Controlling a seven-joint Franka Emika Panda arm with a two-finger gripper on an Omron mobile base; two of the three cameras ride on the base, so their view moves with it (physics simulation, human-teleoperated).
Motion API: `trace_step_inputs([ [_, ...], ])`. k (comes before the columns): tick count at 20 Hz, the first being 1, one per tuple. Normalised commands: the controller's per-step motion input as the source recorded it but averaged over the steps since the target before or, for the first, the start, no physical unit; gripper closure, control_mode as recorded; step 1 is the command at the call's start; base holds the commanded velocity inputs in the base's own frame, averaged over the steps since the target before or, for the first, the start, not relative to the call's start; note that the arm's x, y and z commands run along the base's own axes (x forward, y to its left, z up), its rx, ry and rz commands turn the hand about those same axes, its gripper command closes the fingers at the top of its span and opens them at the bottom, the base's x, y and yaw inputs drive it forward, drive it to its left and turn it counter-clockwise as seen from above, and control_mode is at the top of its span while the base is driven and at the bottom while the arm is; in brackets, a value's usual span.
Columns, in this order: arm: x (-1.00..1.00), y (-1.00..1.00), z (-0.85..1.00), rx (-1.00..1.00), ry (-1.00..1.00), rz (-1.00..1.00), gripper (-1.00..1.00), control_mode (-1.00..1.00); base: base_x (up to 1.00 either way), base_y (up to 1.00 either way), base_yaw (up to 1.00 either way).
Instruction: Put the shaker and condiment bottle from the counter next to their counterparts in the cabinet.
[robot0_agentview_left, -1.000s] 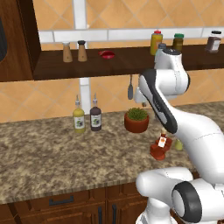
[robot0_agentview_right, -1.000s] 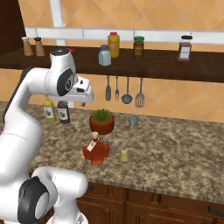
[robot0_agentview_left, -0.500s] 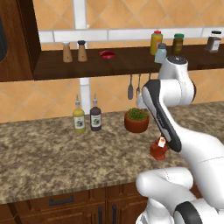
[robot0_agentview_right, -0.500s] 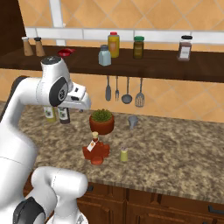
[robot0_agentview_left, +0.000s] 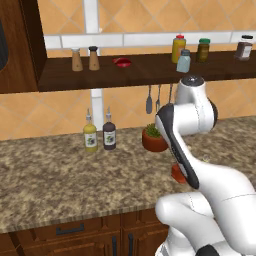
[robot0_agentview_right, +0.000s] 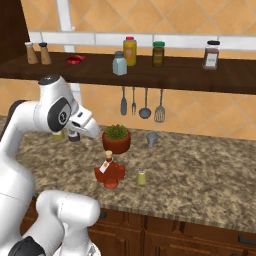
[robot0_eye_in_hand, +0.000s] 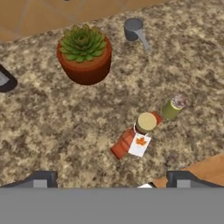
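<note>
We saw the condiment bottle (robot0_eye_in_hand: 139, 135) standing on the counter (robot0_eye_in_hand: 61, 122), with the small yellow-green shaker (robot0_eye_in_hand: 173, 106) just beside it and apart from it. Behind them stood a potted succulent (robot0_eye_in_hand: 85, 59) and a small grey cup (robot0_eye_in_hand: 133, 29). Our claw (robot0_eye_in_hand: 111, 179) hung above the bottle, its fingers spread wide and holding nothing. Up in the cabinet (robot0_agentview_right: 165, 79) stood a yellow bottle (robot0_agentview_right: 130, 51) and a pale blue-grey shaker (robot0_agentview_right: 119, 63).

On the counter (robot0_eye_in_hand: 65, 127), the condiment bottle (robot0_eye_in_hand: 136, 137) stands just beside the shaker (robot0_eye_in_hand: 173, 106); a potted succulent (robot0_eye_in_hand: 84, 57) and metal cup (robot0_eye_in_hand: 133, 29) sit beyond.
</note>
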Motion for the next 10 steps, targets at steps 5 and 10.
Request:
trace_step_inputs([
  [5, 0.0, -0.01, -0.29, 0.0, 0.0, -0.35, -1.0, -1.0, 0.0, 0.0, 0.0],
  [10, 0.0, -0.09, -0.24, 0.03, 0.0, -0.35, -1.0, -1.0, 0.0, 0.0, 0.0],
])
